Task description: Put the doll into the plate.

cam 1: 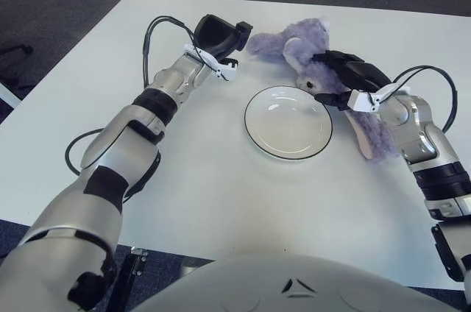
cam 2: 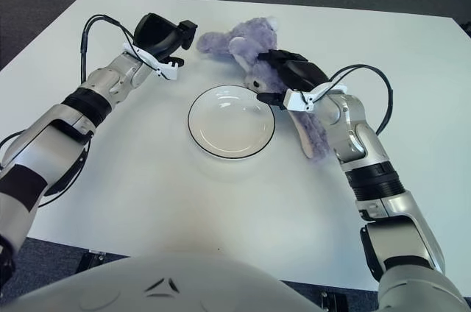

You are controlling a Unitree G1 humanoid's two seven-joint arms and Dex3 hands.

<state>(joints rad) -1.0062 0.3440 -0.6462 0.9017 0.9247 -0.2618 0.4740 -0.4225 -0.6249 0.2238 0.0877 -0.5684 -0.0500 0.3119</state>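
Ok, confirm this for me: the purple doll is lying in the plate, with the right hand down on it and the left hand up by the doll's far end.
Not quite. The doll lies on the table beside the plate, which holds nothing, as the left eye view shows. The rest holds: the right hand is down on the doll, and the left hand is by its far end.

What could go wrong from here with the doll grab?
The right hand closes on only the middle of the doll; its long floppy limb trails right of the plate and may drag or hang over the rim. The left hand sits close to the doll's far end and could snag it.
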